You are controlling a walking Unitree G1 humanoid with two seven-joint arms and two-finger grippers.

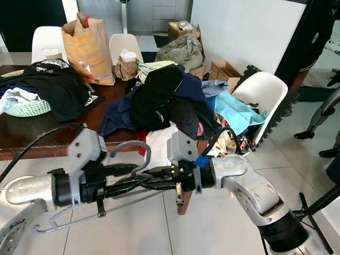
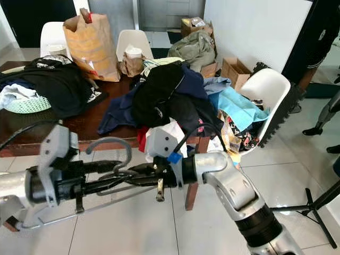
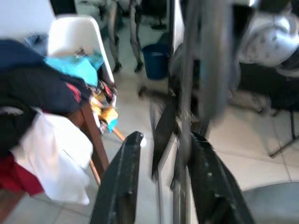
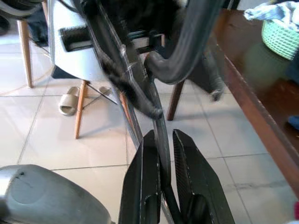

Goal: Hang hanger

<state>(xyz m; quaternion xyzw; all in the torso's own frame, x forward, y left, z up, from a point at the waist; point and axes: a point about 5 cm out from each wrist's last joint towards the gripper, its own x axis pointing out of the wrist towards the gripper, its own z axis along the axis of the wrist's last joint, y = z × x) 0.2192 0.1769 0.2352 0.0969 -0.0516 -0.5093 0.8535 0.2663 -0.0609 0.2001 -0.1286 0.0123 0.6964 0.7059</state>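
Above the floor, my right gripper [image 1: 139, 183] clamps the hanger and my left gripper [image 1: 142, 176] is open around it [image 1: 130, 151]; hanging isn't done.

Bright daylight, head views sharp with glare on the floor tiles [image 1: 212, 223], wrist views motion-blurred

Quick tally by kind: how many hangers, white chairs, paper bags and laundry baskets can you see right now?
Hanger, held in right tool: 1
White chairs: 4
Paper bags: 2
Green basket: 1
Total: 8
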